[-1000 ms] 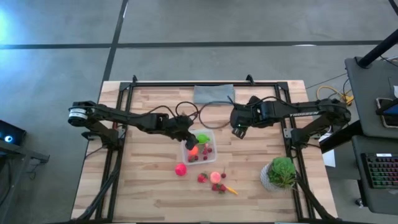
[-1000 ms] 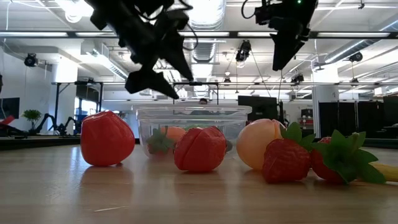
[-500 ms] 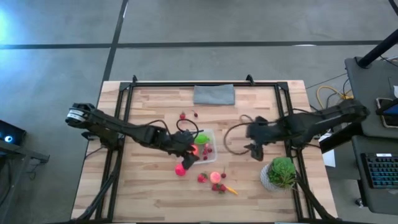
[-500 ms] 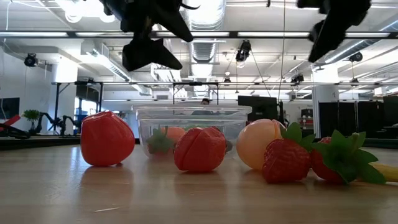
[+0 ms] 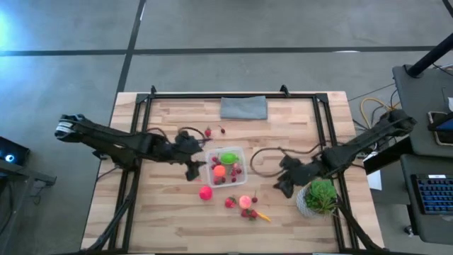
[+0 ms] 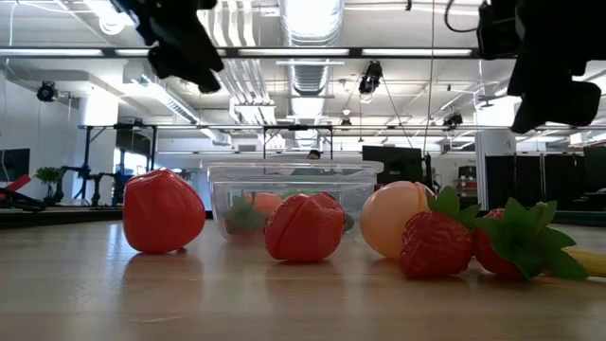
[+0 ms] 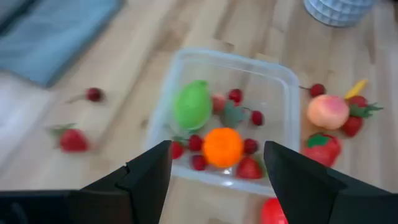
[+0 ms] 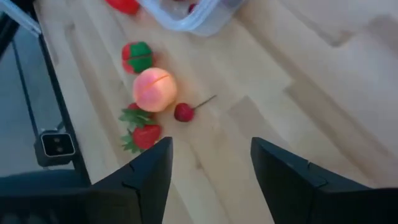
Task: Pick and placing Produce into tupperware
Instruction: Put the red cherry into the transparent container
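Here, the clear tupperware [image 5: 226,166] sits open near the middle of the wooden desk [image 5: 156,205], its sides roughly square to the desk's edges, holding a green fruit [image 5: 229,156], an orange ball [image 5: 219,171] and several small red berries [image 5: 235,170]. The left gripper [image 5: 196,169] hovers just beside the box on the left arm's side, its fingers [image 7: 147,180] spread wide and empty; its wrist view looks at a slant into the box. More produce lies loose on the desk: a bright pink ball [image 5: 206,193] just in front of the box, a peach ball [image 5: 245,202] ringed by strawberries [image 5: 249,212] and a small yellow-orange piece [image 5: 263,217], and two red pieces [image 5: 208,132] behind the box toward the folded grey cloth [image 5: 243,108]. The right gripper [image 5: 281,188] hangs above the desk between the peach cluster and the potted plant [image 5: 320,196], fingers [image 8: 147,173] apart and holding nothing. In the low view the pink ball [image 6: 163,212] stands left of the box [image 6: 290,194].
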